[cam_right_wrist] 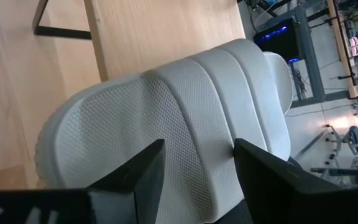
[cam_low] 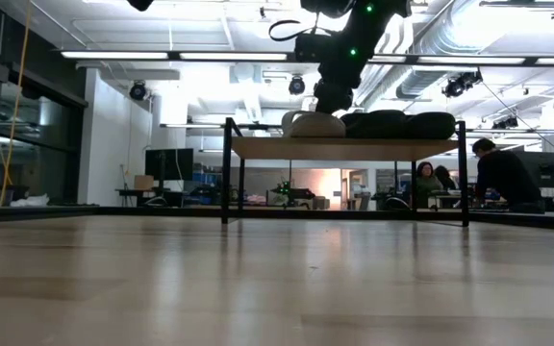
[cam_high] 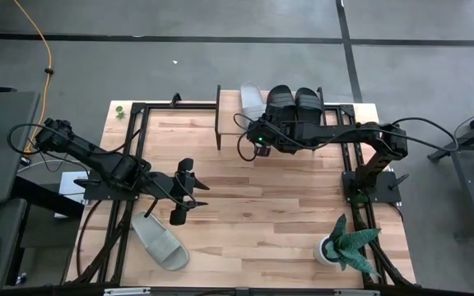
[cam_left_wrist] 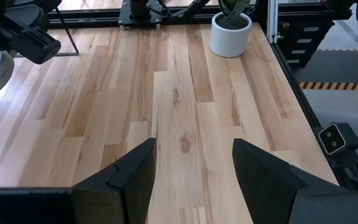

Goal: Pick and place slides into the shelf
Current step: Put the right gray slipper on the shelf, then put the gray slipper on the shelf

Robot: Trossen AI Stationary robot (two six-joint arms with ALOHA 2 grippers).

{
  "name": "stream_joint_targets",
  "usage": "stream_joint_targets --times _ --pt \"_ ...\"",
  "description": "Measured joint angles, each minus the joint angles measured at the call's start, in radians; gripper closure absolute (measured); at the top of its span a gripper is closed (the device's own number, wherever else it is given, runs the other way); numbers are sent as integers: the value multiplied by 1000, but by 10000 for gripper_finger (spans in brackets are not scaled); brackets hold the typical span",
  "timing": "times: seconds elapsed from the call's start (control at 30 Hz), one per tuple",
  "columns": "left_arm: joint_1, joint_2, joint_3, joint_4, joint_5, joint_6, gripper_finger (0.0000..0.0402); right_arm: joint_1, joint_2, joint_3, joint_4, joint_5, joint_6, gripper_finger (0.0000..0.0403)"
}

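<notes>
A pale grey-green slide lies on the left end of the shelf, sole down. Two black slides lie beside it on the board. In the low view all three rest along the shelf top. My right gripper is open close over the pale slide, one finger on either side of where the strap meets the footbed. A second pale slide lies flat on the table near its front left. My left gripper is open above bare table.
A potted plant in a white pot stands at the table's near right corner. Black frame rails run along both sides of the table. There is bare wood between the arms. People sit in the room behind.
</notes>
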Motion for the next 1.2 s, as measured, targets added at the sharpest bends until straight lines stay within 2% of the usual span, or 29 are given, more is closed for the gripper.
stream_joint_targets --times 0.4,0.67,0.87,1.0,1.2 --pt "0 0 0 0 -1 0 202 12 0 68 -52 -7 4 221" --pt "0 0 0 -31 -9 20 202 51 -1 131 -187 -31 71 221" --pt "0 -1 0 -135 -101 3 202 101 -2 139 -245 -39 121 221" --pt "0 -16 0 -216 -186 -55 202 145 -2 139 -252 -72 140 221" --pt "0 -64 -1 -365 -245 -153 202 218 -2 139 -238 -122 160 221"
